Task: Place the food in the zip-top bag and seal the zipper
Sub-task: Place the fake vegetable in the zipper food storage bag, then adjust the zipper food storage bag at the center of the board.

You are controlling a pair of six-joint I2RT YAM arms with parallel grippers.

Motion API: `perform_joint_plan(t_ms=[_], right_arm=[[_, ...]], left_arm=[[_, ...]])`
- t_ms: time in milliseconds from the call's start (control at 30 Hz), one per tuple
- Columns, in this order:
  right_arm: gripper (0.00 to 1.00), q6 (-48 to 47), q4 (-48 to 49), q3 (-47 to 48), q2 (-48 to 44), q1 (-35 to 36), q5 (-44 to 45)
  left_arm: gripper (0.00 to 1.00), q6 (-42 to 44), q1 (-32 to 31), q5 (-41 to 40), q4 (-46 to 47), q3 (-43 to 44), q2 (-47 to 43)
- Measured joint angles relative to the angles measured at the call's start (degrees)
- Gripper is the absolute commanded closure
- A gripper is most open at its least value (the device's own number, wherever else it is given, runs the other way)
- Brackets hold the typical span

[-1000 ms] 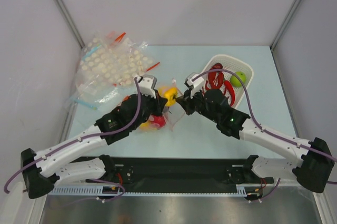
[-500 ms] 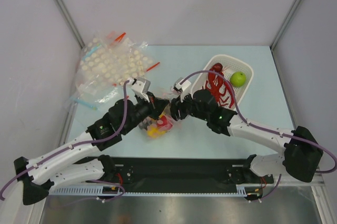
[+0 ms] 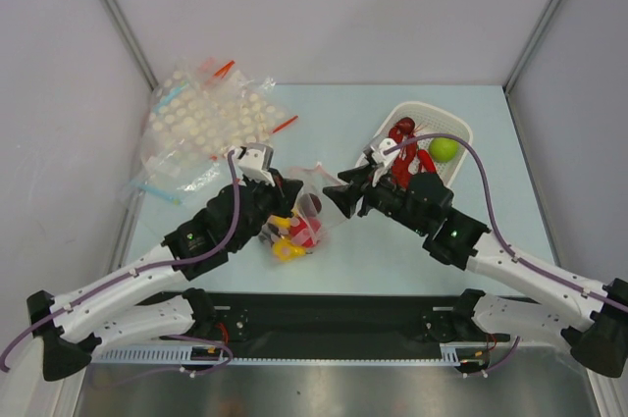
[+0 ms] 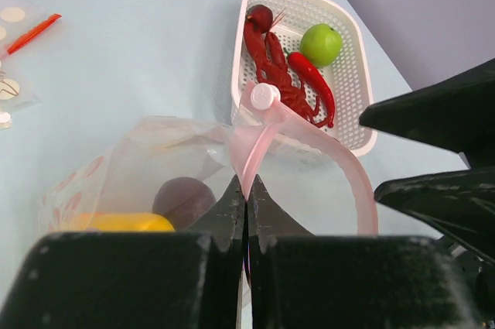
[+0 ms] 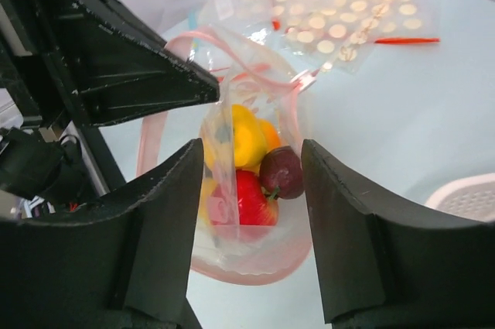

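The zip-top bag [image 3: 306, 213] lies open between my two grippers, its pinkish zipper [image 4: 357, 183] bowed into a loop. Inside it are a yellow pepper [image 5: 246, 137], a mango [image 5: 271, 134], a red apple [image 5: 251, 199] and a dark purple fruit [image 5: 282, 173]. My left gripper [image 4: 246, 183] is shut on the zipper strip at the bag's mouth, seen from above as the left gripper [image 3: 290, 193]. My right gripper [image 5: 251, 152] is open in front of the bag's mouth, holding nothing, and sits just right of the bag as the right gripper [image 3: 342, 199]. A red lobster [image 4: 272, 66] and a green apple [image 4: 321, 43] lie in the basket.
The white basket [image 3: 459, 132] stands at the back right, close behind my right wrist, and also holds a red chili [image 4: 313, 85] and a dark round fruit [image 4: 259, 15]. A heap of dotted clear bags [image 3: 206, 123] lies at the back left. Grey walls close in both sides.
My right gripper has gone from shut to open and risen a little, just right of the bag. The left arm shifted slightly left, and the bag with the food settled lower.
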Motion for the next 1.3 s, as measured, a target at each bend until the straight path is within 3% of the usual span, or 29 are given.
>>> perform_joint_plan(t_ms=[267,400,433,533,567,600,733,967,1200,1300], right_arm=[[0.38,0.2,-2.9,0.0,0.5,-1.7,5.3],[0.43,1.2,-6.0,0.9,4.2,-3.5,5.1],[0.46,1.5,-6.5,1.0,4.9,-3.8,5.0],[0.76,2.2,-8.0,1.4,6.2,-4.0,4.2],[0.92,2.3,-8.3,1.5,6.3,-4.0,3.9],[0.99,2.3,-8.5,1.5,6.3,-4.0,3.5],[1.0,2.9,-8.4,1.5,6.1,-4.0,2.8],[1.0,5.4,-5.7,-1.3,0.8,-4.0,6.0],[1.0,8.2,-0.6,-4.1,-1.9,-4.0,5.8],[1.0,9.1,0.6,-4.8,-2.2,-4.0,5.7]], left_arm=[[1.0,0.0,0.0,-0.2,-0.1,0.0,0.3],[0.99,0.0,0.0,-1.1,-0.2,0.0,0.2],[0.99,0.0,0.0,-1.3,-0.3,0.0,0.1],[0.98,0.1,0.0,-1.3,-0.3,0.0,-0.3],[0.97,0.1,0.0,-1.2,-0.3,0.0,-0.4],[0.97,0.1,0.0,-1.1,-0.2,0.0,-0.5],[0.94,0.9,0.0,3.1,1.0,0.0,-0.3],[0.53,3.2,-0.1,15.7,3.8,1.0,4.9],[0.49,3.9,-0.9,21.3,4.5,1.7,6.9],[0.15,4.8,-1.0,22.9,4.8,1.7,6.9]])
